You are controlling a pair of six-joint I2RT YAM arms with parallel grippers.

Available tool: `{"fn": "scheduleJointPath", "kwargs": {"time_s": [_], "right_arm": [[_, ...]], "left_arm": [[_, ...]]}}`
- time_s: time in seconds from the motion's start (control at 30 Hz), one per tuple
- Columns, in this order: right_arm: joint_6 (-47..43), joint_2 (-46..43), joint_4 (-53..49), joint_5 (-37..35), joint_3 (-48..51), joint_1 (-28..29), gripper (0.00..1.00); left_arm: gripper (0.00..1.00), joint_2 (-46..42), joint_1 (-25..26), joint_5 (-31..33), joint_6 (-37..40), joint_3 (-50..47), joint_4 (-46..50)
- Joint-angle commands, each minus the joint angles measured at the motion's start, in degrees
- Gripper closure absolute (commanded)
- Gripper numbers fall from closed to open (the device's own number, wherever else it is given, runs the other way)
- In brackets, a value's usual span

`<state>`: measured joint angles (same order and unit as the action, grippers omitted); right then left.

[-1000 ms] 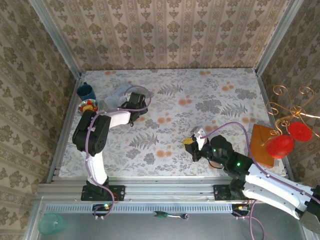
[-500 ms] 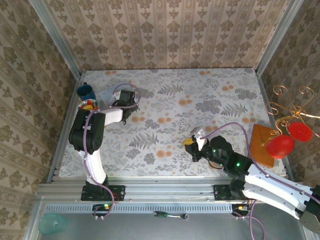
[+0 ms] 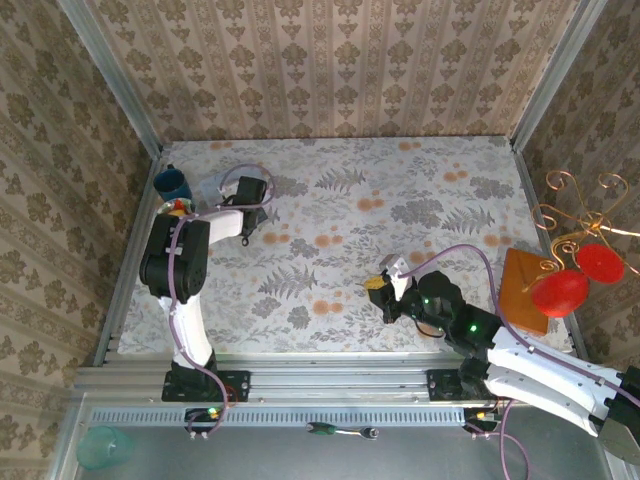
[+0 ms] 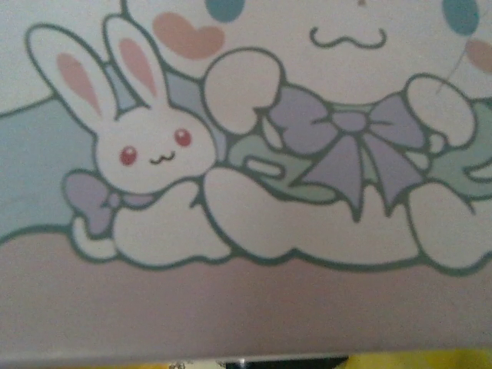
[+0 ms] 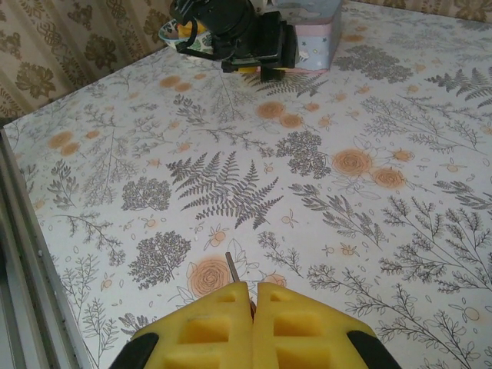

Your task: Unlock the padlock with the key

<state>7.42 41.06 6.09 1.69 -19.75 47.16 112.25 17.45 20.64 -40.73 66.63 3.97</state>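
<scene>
My right gripper (image 5: 254,286) is shut on the key (image 5: 231,267), whose thin metal blade sticks out past the yellow fingertips, a little above the floral tablecloth. In the top view the right gripper (image 3: 383,283) hangs at the table's near middle. My left gripper (image 3: 248,192) is at the far left, pressed up to a pastel box (image 3: 213,190) printed with a cartoon bunny (image 4: 150,154). Its jaws stand about half open. The padlock is hidden.
A blue cup (image 3: 172,184) and a small colourful dish (image 3: 176,210) stand at the far left by the wall. An orange board (image 3: 523,290) and a gold wire stand with red balls (image 3: 560,292) are at the right edge. The left arm's black wrist (image 5: 234,31) fronts the box (image 5: 314,34).
The left gripper has moved left, closer to the pastel box. The right arm with the key has stayed put.
</scene>
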Motion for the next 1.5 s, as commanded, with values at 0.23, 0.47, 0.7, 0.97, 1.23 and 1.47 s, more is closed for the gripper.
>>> {"fn": "scheduleJointPath", "kwargs": {"time_s": [0.23, 0.47, 0.7, 0.97, 1.23, 1.47], "right_arm": [[-0.87, 0.56, 1.31, -1.64, 0.59, 0.26, 1.00], [-0.92, 0.65, 1.39, -1.69, 0.59, 0.22, 1.00], [-1.03, 0.94, 1.49, -2.34, 0.68, 0.22, 1.00], [-1.36, 0.80, 1.30, -3.63, 0.76, 0.22, 1.00], [-1.71, 1.38, 1.03, -4.98, 0.76, 0.04, 1.00], [-1.71, 1.05, 1.05, -5.53, 0.94, -0.22, 1.00]], "left_arm": [[0.48, 1.09, -0.27, 2.11, 1.25, 2.56, 4.47], [0.62, 1.46, -0.14, 0.33, 2.50, 3.04, 3.38], [0.70, 0.96, 0.63, -1.31, 1.73, 2.90, 3.64], [0.72, -2.52, 2.44, -0.98, 1.40, -0.10, 4.03], [0.74, -7.24, 6.68, -0.55, 0.50, -5.17, 5.24], [0.76, -11.62, 17.40, 5.39, -2.42, -8.93, 8.66]]}}
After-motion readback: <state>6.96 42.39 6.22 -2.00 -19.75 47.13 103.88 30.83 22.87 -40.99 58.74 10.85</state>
